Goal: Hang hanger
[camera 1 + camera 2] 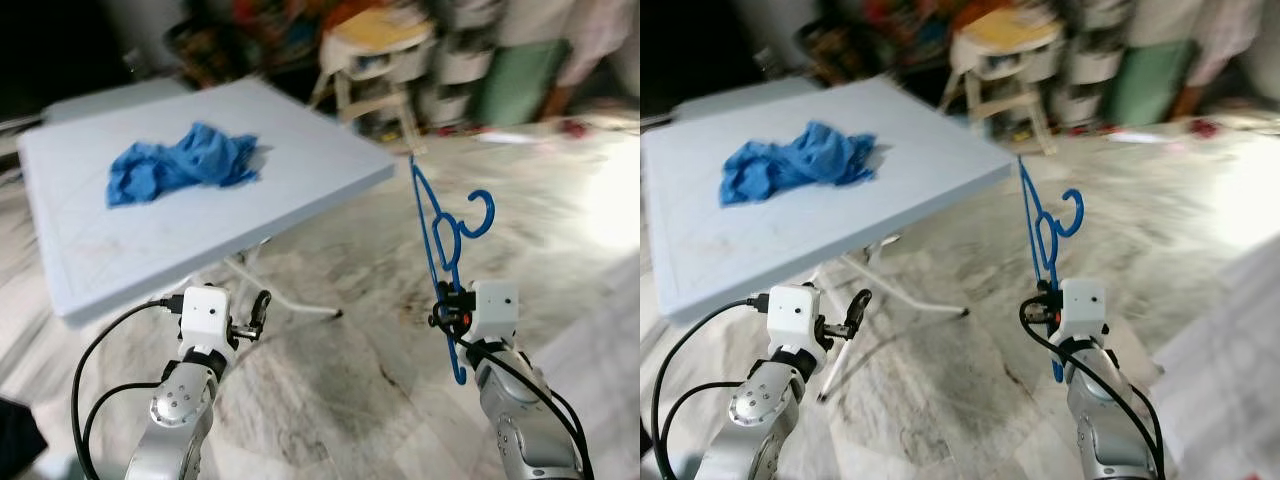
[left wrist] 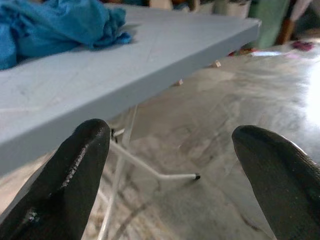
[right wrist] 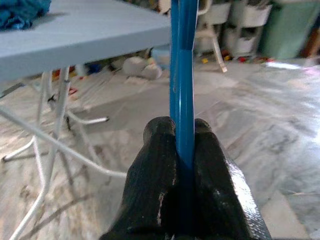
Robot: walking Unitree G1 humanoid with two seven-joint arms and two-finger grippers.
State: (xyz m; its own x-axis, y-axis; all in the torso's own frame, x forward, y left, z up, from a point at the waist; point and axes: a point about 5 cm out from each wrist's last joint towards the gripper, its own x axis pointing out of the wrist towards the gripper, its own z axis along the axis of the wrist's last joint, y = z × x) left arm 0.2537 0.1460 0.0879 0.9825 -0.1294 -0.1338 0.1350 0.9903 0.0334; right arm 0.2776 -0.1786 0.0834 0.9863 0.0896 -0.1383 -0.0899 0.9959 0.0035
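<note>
A blue plastic hanger (image 1: 441,235) stands nearly upright over the floor, hook (image 1: 484,214) pointing right. My right gripper (image 1: 446,312) is shut on its lower bar; in the right wrist view both fingers (image 3: 160,165) pinch the blue bar (image 3: 183,75). My left gripper (image 1: 256,312) is open and holds nothing, above table height in front of the table's near edge; its fingers (image 2: 75,175) stand wide apart in the left wrist view. A crumpled blue garment (image 1: 180,162) lies on the light blue folding table (image 1: 300,180).
The table's white legs (image 1: 290,300) reach down to the marble floor (image 1: 350,380) between my arms. A wooden stool (image 1: 375,60), white storage bins and clutter (image 1: 470,50) stand at the back. A person's legs (image 1: 590,40) are at the far right.
</note>
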